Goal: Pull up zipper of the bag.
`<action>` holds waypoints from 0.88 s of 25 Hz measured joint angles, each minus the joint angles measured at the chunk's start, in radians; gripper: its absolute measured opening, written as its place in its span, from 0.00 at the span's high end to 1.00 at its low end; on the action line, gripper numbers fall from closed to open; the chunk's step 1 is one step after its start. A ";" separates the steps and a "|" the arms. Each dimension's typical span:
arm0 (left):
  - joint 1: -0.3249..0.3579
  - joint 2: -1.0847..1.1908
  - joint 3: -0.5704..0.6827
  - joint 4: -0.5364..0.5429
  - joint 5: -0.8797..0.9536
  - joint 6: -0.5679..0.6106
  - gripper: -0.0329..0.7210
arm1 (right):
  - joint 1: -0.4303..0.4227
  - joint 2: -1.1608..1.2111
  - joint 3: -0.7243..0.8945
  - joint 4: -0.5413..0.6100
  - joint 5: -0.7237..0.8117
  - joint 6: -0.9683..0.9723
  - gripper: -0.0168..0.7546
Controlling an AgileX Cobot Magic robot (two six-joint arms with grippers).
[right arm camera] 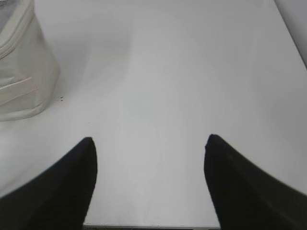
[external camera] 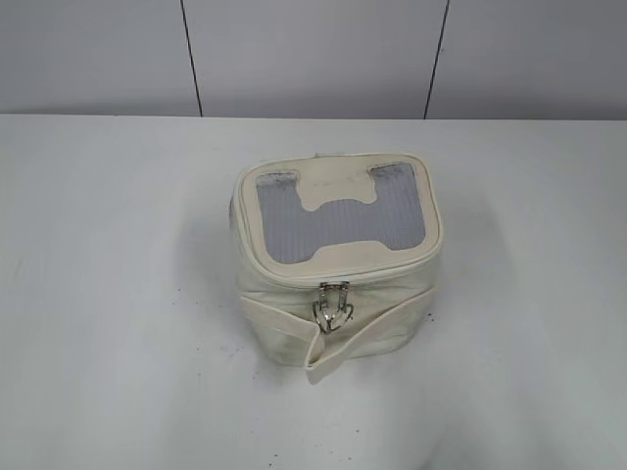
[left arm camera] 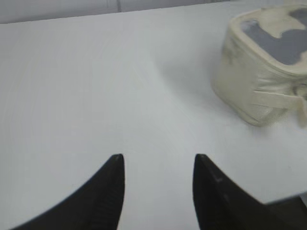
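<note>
The cream-white bag [external camera: 338, 250] stands in the middle of the white table, its grey ribbed window facing up. The zipper [external camera: 294, 277] runs round the top panel rim, and its silver ring pulls [external camera: 331, 305] hang at the front middle. A wide cream band [external camera: 362, 333] wraps the body, with its end sticking out. The bag also shows in the left wrist view [left arm camera: 261, 62] at the upper right and in the right wrist view [right arm camera: 21, 72] at the upper left. My left gripper [left arm camera: 159, 158] and right gripper [right arm camera: 149, 140] are open, empty and away from the bag. Neither shows in the exterior view.
The white table [external camera: 108, 294] spreads bare round the bag. A grey panelled wall [external camera: 313, 54] stands behind its far edge. The table's near edge [right arm camera: 153, 225] shows below my right gripper, and its right edge [right arm camera: 288, 28] runs at the upper right.
</note>
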 joint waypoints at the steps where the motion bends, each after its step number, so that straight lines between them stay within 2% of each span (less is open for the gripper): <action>1: 0.051 -0.002 0.000 0.001 0.000 0.000 0.48 | -0.029 0.000 0.000 0.000 0.000 0.000 0.27; 3: 0.172 -0.014 0.000 0.001 0.000 0.000 0.48 | -0.061 0.000 0.000 0.000 0.000 0.000 0.27; 5: 0.260 -0.035 0.000 0.000 0.000 0.000 0.49 | -0.069 0.000 0.000 0.000 0.000 0.000 0.27; 8: 0.340 -0.059 0.000 0.000 0.000 0.000 0.50 | -0.070 0.000 0.000 0.001 -0.001 0.000 0.27; 22: 0.351 -0.060 0.000 0.000 0.000 0.000 0.62 | -0.070 0.000 0.000 0.001 -0.002 -0.001 0.27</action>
